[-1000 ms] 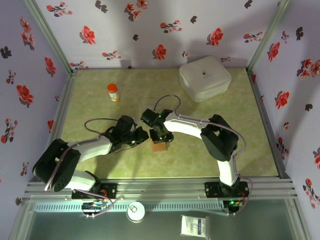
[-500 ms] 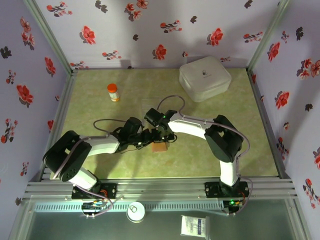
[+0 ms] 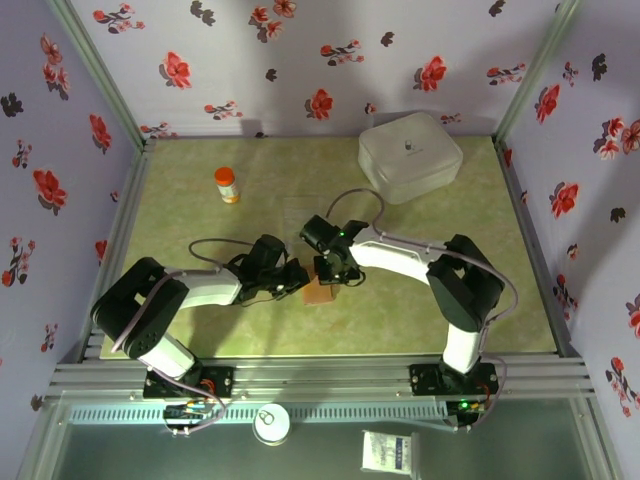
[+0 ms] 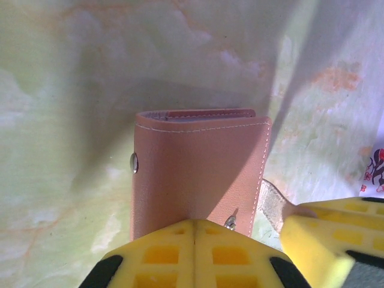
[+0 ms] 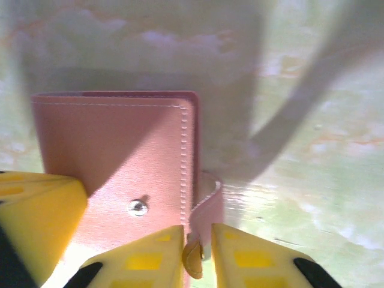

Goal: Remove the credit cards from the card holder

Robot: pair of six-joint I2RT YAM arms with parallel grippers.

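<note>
Green table (image 3: pixel 429 315), floral walls (image 3: pixel 330 70); left end effector (image 4: pixel 193 224) closed, right end effector (image 5: pixel 197 233) part open around card holder's strap.

The card holder (image 4: pixel 198 162) is matt, smooth leather with pale stitching — its 2 studs (image 4: pixel 134 162) shiny metal.

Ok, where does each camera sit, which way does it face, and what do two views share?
Top: fixed above and behind the arms, looking down on the table; both arms show, bases at the bottom.
Left wrist: on the left arm, looking down past the shut left jaws at the brown wallet.
Right wrist: on the right arm, looking down at the wallet, right jaws either side of its strap.
Shared: both wrist views show the wallet and the other arm's yellow jaws at an edge.
</note>
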